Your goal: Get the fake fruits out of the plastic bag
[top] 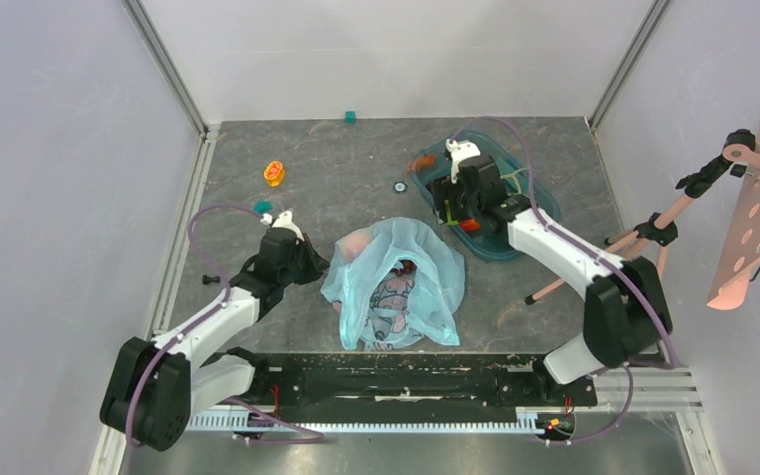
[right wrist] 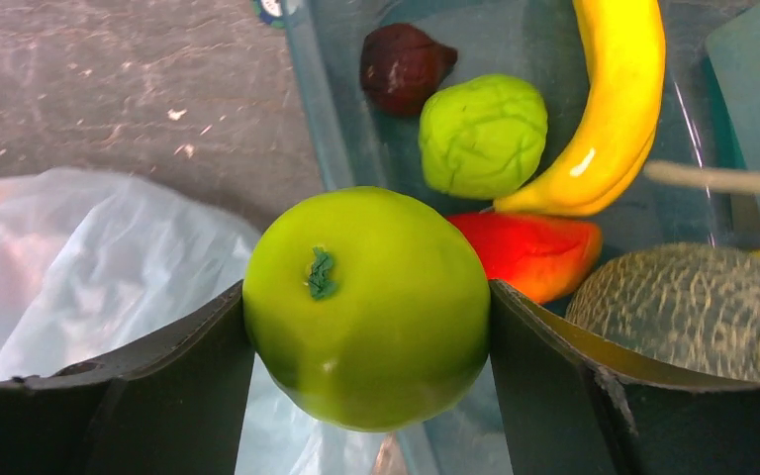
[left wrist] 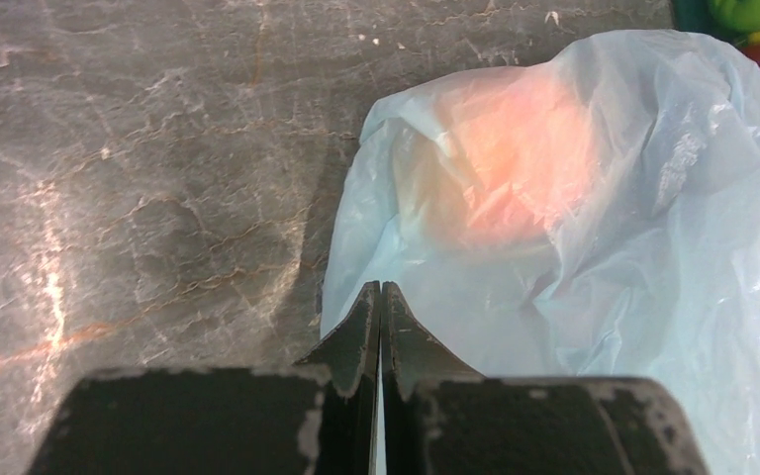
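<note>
1. One thin light-blue plastic bag [top: 426,287] lies on the grey counter [top: 336,158], long side running near to far.
2. One pinkish-orange toy peach [left wrist: 500,168] sits inside.
3. Left hand [left wrist: 380,297]: clenched at the bag's edge.
4. Right hand [right wrist: 368,297] grips one green toy apple [right wrist: 366,327], stem end up.

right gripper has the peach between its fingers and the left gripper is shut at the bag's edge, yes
No, one thing is off: the right gripper holds the green apple, not the peach, as the right wrist view shows. The peach shows through the bag in the left wrist view. The left gripper is indeed shut at the bag's edge.
</note>
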Robot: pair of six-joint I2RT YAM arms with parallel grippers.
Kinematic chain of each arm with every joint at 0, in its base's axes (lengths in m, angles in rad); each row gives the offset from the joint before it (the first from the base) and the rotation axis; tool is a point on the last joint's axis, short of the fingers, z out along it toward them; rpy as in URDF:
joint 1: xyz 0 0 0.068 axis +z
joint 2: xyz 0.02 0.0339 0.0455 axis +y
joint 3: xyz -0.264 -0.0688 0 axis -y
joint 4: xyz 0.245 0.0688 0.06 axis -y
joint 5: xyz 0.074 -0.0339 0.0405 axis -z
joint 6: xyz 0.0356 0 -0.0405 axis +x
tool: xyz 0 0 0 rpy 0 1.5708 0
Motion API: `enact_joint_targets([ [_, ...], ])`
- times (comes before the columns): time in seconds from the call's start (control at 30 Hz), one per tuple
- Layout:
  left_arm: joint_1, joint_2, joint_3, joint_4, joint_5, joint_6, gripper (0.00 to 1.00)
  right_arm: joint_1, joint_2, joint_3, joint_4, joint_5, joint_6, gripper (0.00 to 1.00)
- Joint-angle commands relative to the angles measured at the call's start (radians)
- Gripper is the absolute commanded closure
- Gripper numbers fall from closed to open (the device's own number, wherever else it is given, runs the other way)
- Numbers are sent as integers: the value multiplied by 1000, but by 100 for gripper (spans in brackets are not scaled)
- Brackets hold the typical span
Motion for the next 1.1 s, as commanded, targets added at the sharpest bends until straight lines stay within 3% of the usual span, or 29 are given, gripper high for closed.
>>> enact_joint_targets([
  [0.0, 9, -77, -22, -36, -42, -50, 97, -59, 106, 117, 120, -52, -54, 57],
  [0.47, 30, -174, -24, -50, -15, -51, 83, -152, 464, 432, 173, -154, -98, 57],
  [0.63, 33, -175, -4, -82, -68, -67, 70, -152, 542, 483, 157, -134, -139, 56],
  [0.7, 32, -172, 6, -93, -89, -86, 60, -153, 553, 476, 161, -134, -143, 55],
  [0.8, 34, -164, 23, -101, -111, -102, 50, -153, 567, 474, 162, -114, -147, 50],
  [1.07, 34, -134, 104, -120, -155, -140, 43, -155, 575, 459, 167, -118, -154, 25],
])
